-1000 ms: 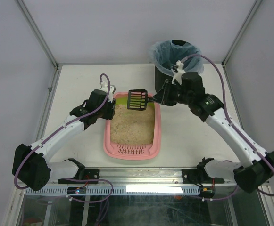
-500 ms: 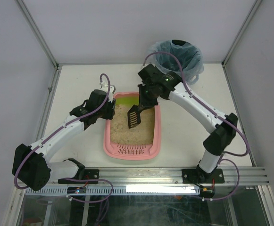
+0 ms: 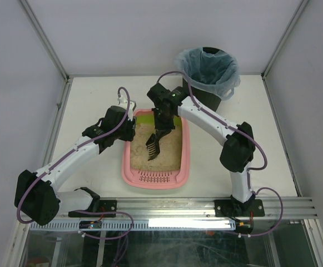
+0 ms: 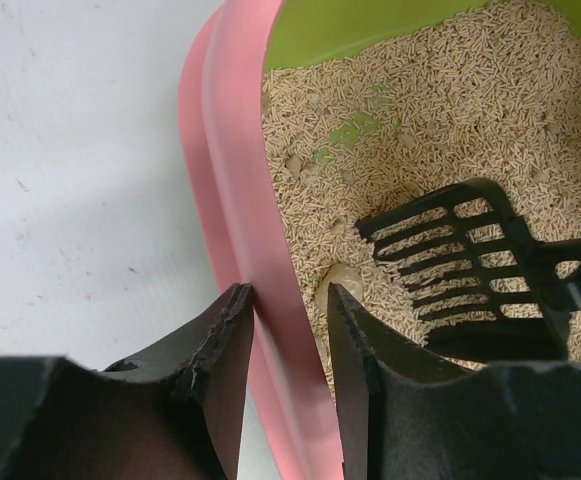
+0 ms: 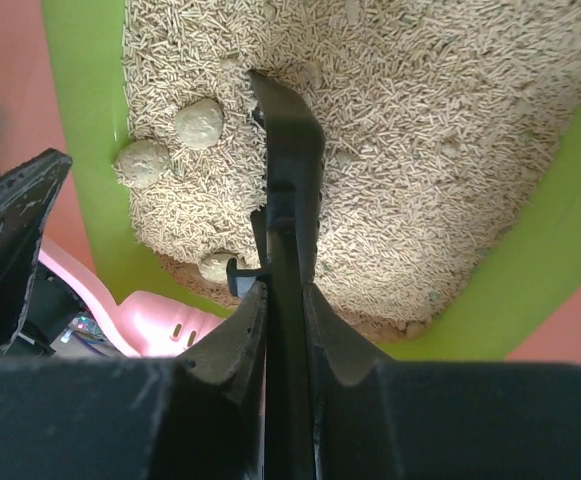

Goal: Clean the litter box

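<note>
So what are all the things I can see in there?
litter box: one, pink with a green inner wall, middle of the table
litter: beige pellets, filling the litter box
clumps: at least three, round and beige, in the litter near the green wall
scoop: one, black with slots, down at the litter in the middle of the box
bin: one, black, far right corner
bag: one, pale blue, lining the bin
table: one, white, under everything
left gripper: black fingers part open around the box's pink rim
right gripper: black fingers shut on the scoop's handle
</note>
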`<move>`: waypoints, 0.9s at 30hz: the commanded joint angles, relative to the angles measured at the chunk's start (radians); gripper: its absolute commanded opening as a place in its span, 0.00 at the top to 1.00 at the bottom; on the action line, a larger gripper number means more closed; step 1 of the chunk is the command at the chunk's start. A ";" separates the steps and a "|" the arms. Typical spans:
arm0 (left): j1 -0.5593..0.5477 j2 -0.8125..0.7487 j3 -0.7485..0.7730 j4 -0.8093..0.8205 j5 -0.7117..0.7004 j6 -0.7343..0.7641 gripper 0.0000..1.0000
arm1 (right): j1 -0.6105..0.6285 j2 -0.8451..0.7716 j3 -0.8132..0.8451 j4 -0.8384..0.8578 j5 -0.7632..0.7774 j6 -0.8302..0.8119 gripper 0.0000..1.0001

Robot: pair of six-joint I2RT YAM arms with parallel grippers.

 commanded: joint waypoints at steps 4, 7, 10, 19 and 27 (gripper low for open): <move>-0.012 -0.018 0.007 0.035 0.086 0.000 0.65 | 0.010 -0.001 -0.238 0.212 -0.078 0.038 1.00; -0.012 -0.019 0.008 0.035 0.087 0.000 0.65 | 0.011 -0.048 -0.359 0.376 -0.157 0.057 1.00; -0.011 -0.016 0.007 0.035 0.088 0.000 0.65 | 0.011 -0.114 -0.486 0.557 -0.222 0.093 1.00; -0.012 -0.013 0.007 0.035 0.090 0.001 0.65 | -0.008 -0.342 -0.766 0.966 -0.322 0.252 1.00; -0.011 -0.016 0.007 0.034 0.090 0.002 0.65 | -0.048 -0.508 -0.906 1.059 -0.229 0.339 1.00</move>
